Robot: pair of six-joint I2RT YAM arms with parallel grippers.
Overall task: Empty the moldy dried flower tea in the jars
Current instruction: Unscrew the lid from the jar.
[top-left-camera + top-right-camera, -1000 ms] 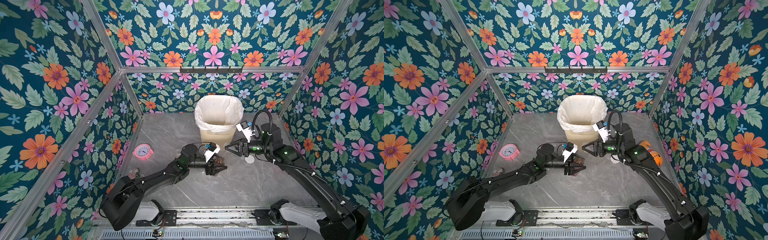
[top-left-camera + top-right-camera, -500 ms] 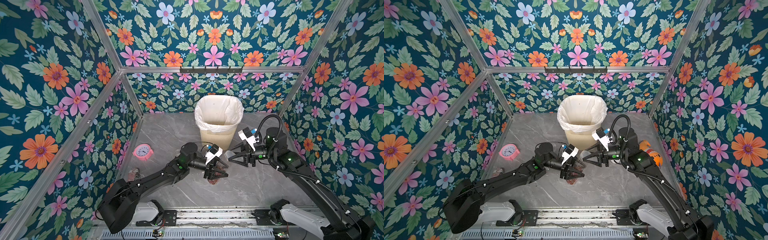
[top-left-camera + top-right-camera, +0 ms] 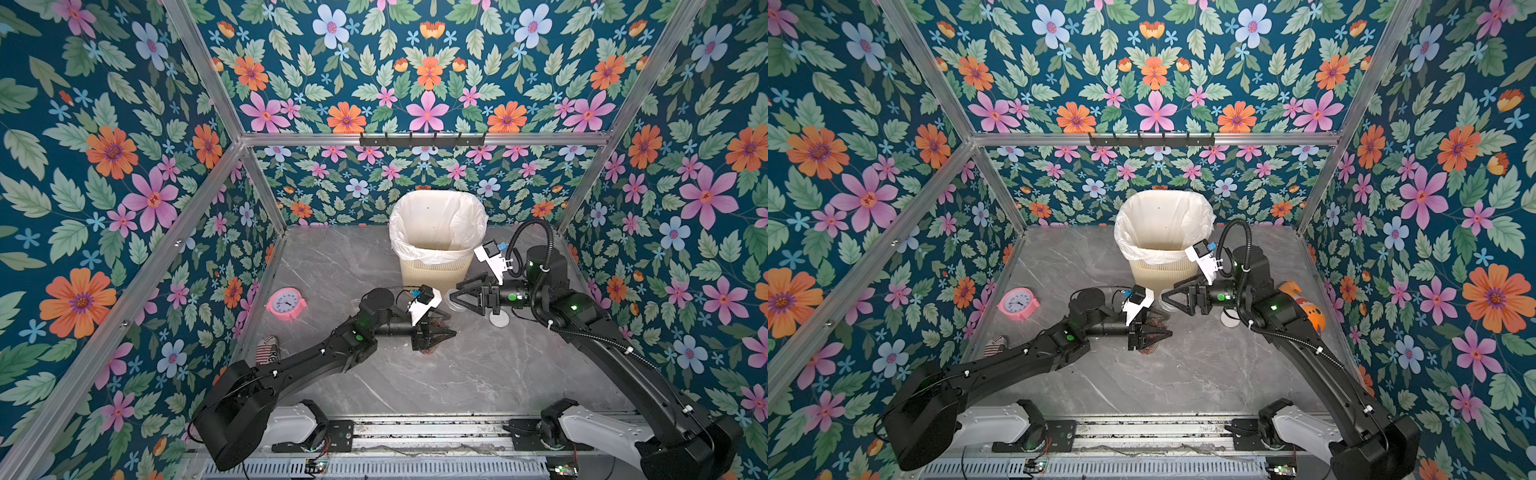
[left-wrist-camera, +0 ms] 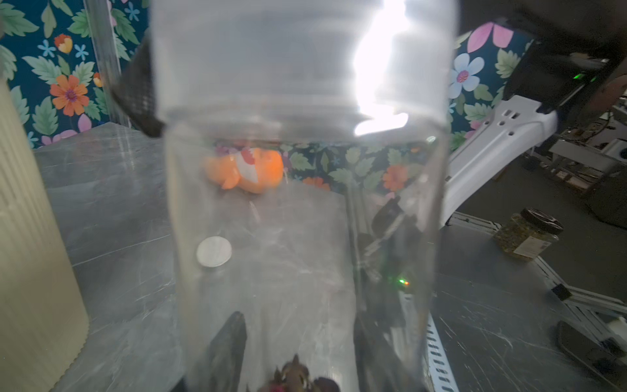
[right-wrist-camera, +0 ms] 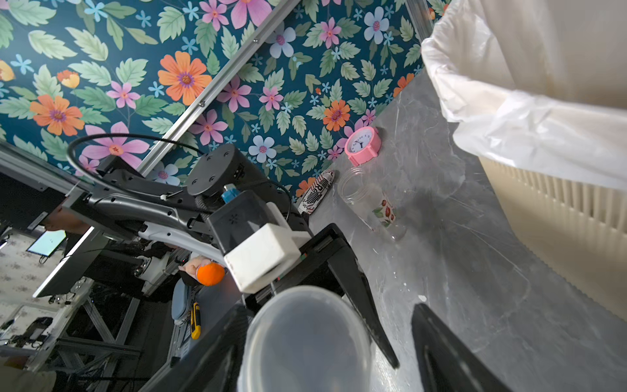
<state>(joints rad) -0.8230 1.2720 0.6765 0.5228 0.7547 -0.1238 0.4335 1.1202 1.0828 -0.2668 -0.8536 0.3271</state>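
clear jar x2 (image 4: 305,237) (image 5: 369,203); lid x2: white round lid (image 3: 498,319), clear lid (image 5: 305,339); cream bin x1 (image 3: 436,274); pink clock x1 (image 3: 286,304); orange fish toy x1 (image 3: 1312,318); printed can x1 (image 3: 266,353); robot arm x2 (image 3: 332,357) (image 3: 602,332); dried tea buds (image 4: 298,378): one clump, probably several buds, too blurred to count.

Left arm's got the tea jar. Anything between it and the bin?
Yes. The right gripper, jaws apart around the clear round lid, hangs at the mouth of the narrow clear jar held in the left gripper, between that jar and the cream ribbed bin. Whether the lid is fully off, I cannot tell.
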